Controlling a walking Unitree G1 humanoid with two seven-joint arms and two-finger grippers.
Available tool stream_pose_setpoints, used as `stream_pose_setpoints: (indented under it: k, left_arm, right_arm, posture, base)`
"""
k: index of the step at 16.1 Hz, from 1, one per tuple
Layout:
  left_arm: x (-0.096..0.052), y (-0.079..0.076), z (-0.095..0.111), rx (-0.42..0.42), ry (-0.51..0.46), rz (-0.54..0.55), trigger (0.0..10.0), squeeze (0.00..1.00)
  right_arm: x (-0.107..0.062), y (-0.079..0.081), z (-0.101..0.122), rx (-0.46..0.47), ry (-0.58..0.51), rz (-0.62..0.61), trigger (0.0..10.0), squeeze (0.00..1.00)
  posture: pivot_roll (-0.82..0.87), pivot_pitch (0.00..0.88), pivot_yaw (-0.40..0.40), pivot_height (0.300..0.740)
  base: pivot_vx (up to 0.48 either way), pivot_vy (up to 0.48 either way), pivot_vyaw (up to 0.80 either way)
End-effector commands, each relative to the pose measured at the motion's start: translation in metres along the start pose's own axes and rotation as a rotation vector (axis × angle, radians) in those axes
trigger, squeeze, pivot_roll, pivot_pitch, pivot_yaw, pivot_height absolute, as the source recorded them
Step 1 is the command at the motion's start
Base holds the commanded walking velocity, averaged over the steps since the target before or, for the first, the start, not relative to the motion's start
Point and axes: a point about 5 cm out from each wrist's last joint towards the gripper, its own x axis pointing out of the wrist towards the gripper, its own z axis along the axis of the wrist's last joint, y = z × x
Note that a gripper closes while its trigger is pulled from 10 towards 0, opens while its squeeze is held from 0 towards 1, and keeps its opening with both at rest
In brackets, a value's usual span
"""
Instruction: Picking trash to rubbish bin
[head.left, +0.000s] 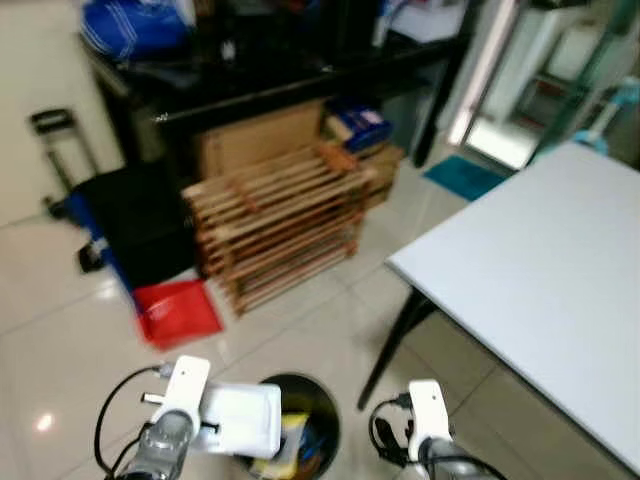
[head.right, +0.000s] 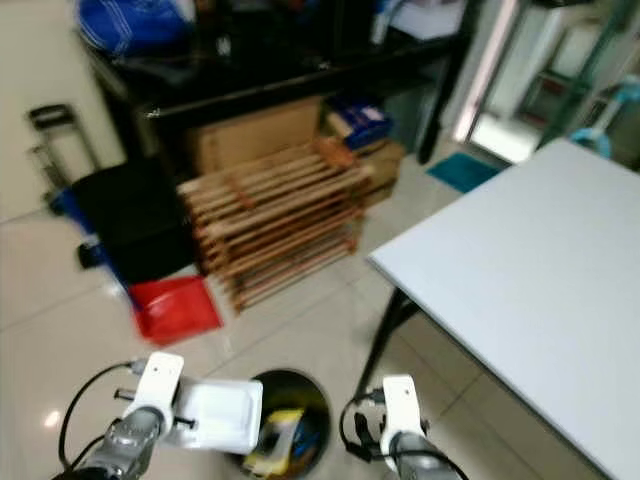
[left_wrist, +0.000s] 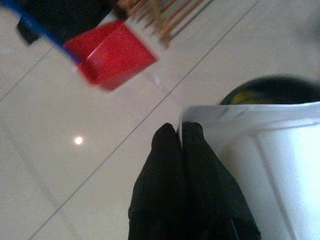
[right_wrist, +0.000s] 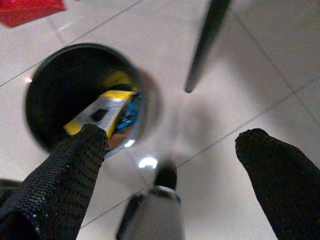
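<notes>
A white plastic tray-like container (head.left: 243, 419) hangs just over the left rim of a round black rubbish bin (head.left: 322, 403), with my left gripper (left_wrist: 181, 133) shut on its edge. The same container (left_wrist: 270, 165) and the bin (left_wrist: 272, 90) appear in the left wrist view. Inside the bin (right_wrist: 50, 107) lie a yellow packet (right_wrist: 102, 111) and something blue. My right gripper (right_wrist: 172, 142) is open with nothing between its fingers, over the floor to the right of the bin.
A white table (head.left: 545, 275) with a black leg (head.left: 392, 340) stands to the right. Ahead are a wooden slatted rack (head.left: 275, 225), cardboard boxes, a red dustpan-like piece (head.left: 178, 310) on the tiled floor, a dark bag and a black shelf unit.
</notes>
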Motion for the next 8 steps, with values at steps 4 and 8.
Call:
stream_pose_setpoints:
  k: [4, 8]
  left_arm:
    - [0.000, -0.006, 0.006, 0.002, -0.047, 0.006, 10.0, 0.00]
    - [0.000, -0.011, 0.004, 0.010, -0.017, -0.024, 10.0, 0.00]
  right_arm:
    - [-0.001, -0.009, 0.001, 0.005, -0.006, -0.014, 10.0, 0.00]
    - [0.000, -0.008, 0.012, -0.001, -0.037, 0.020, 10.0, 0.00]
  posture:
    - [0.00, 0.044, -0.066, 0.740]
    - [-0.01, 0.047, -0.067, 0.740]
  base:
    - [0.152, 0.000, 0.00]
    - [0.000, 0.000, 0.00]
